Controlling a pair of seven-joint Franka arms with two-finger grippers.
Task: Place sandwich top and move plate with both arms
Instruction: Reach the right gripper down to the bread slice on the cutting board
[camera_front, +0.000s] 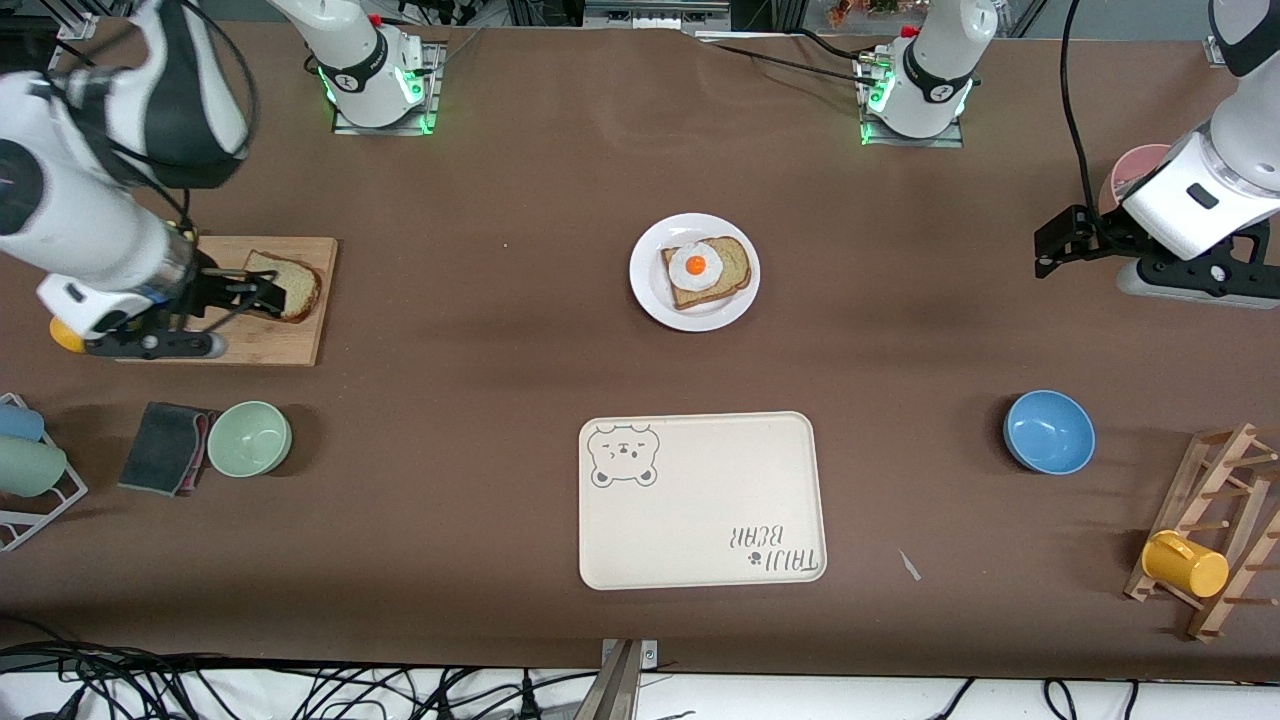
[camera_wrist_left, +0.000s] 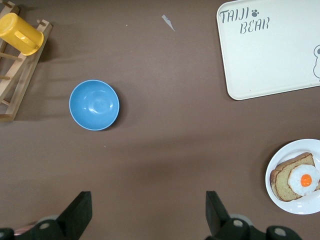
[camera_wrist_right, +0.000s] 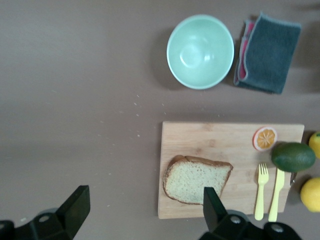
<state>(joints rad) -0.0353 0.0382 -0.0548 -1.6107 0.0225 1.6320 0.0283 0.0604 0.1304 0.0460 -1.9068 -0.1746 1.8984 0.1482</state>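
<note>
Brown table (camera_front: 500, 180). Near its centre, white plate (camera_front: 694, 271) carrying a bread slice with fried egg (camera_front: 697, 266); also seen in left wrist view (camera_wrist_left: 296, 176). Nearer the front camera than the plate: cream bear tray (camera_front: 700, 500), nothing on it. Blue bowl (camera_front: 1049, 431) toward the left arm's end, wooden rack (camera_front: 1215, 530) with a yellow mug (camera_front: 1184, 563) nearer the camera than that bowl.

Toward the right arm's end: wooden cutting board (camera_front: 290, 330) with the sandwich top (camera_front: 290, 284) lying flat on it, well apart from the plate. In right wrist view the sandwich top (camera_wrist_right: 196, 179) shares the board (camera_wrist_right: 215, 145) with an orange slice (camera_wrist_right: 264, 138), an avocado (camera_wrist_right: 293, 156), a yellow fork (camera_wrist_right: 260, 190) and a yellow knife (camera_wrist_right: 276, 192); two lemons (camera_wrist_right: 312, 192) just beside the board's edge. Pale green bowl (camera_front: 249, 438) and folded dark grey cloth (camera_front: 165, 447) nearer the camera than the board. Bare table between board and plate.

Right pincer (camera_front: 240, 292) over the cutting board, still high above the sandwich top; fingers (camera_wrist_right: 75, 205) spread wide, nothing pinched. Contact with the bread: none.

Left pincer (camera_front: 1062, 240) over the left arm's end of the table, fingers (camera_wrist_left: 80, 212) spread wide, holding nothing, well apart from the plate; arm waiting.
</note>
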